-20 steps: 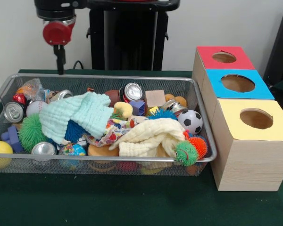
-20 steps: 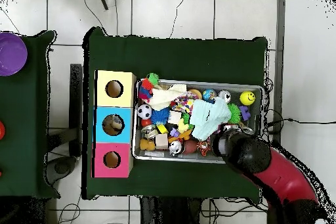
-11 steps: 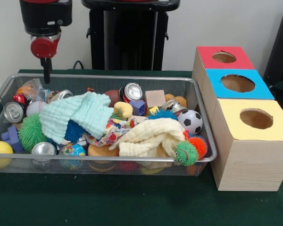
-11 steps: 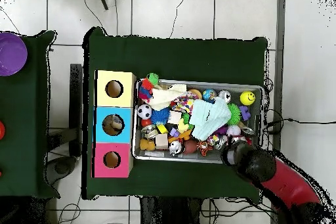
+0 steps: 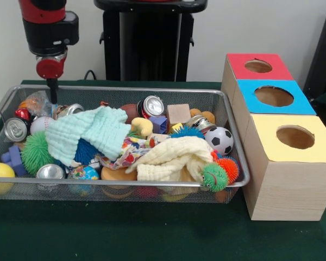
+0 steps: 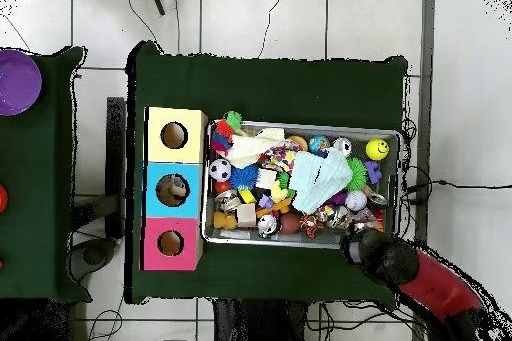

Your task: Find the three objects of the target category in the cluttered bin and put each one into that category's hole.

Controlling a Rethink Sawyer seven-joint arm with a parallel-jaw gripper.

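A wire mesh bin holds a jumble of toys: several drink cans such as one at the left end and one at the back, a soccer ball, spiky rubber balls, a mint cloth and a cream cloth. My gripper hangs over the bin's far left corner, above a crumpled plastic bag; it looks shut and holds nothing. From above, the arm's head covers the gripper just outside the bin rim.
To the right of the bin stand three wooden boxes with round holes: red, blue and yellow. In the overhead view something brown lies inside the blue box's hole. A purple bowl sits on a side table.
The arm has swung toward the bin's left end in the front view and dropped a little. From above, its head slid off the bin contents to the rim's corner.
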